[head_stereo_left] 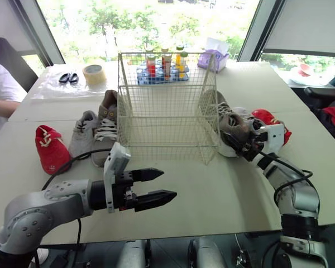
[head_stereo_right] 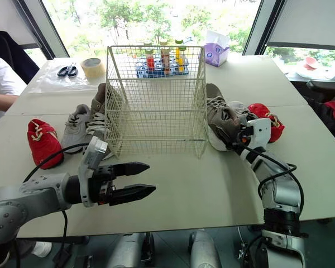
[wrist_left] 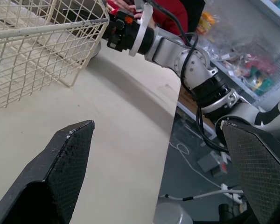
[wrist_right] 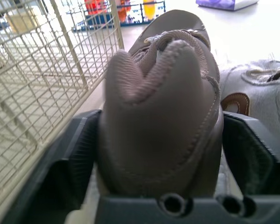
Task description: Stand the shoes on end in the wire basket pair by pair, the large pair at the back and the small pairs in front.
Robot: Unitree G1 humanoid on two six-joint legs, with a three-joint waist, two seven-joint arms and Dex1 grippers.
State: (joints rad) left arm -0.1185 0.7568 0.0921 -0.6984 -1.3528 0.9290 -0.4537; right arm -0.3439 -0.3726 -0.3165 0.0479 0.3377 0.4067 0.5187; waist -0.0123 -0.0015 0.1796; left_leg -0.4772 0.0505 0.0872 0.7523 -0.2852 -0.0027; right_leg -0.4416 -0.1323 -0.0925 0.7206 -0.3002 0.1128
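Lying pale under bright windows (head_stereo_left: 151, 22), the bench (head_stereo_left: 212, 190). Standing mid-bench, the wire basket (head_stereo_left: 167, 106), partly hiding a tube rack (head_stereo_right: 162, 64) behind. Lying left of it, grey sneakers (head_stereo_left: 84, 131) and a red shoe (head_stereo_left: 50, 149). Closing on a brown shoe (wrist_right: 163, 116) right of the basket: right pincer (head_stereo_right: 241, 137). Hovering, fingers spread: left pincer (head_stereo_left: 168, 184).

Cream wire basket (head_stereo_left: 167, 111), red shoe (head_stereo_left: 50, 148), taupe shoe (wrist_right: 163, 116), pale grey sneaker (head_stereo_left: 82, 133).

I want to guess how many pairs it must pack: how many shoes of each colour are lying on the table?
Red shoes: 2, one on each side of the wire basket.
Grey shoes: 2, one on each side.
Brown shoes: 2, one between the right claw's open fingers.
Total: 6 shoes.
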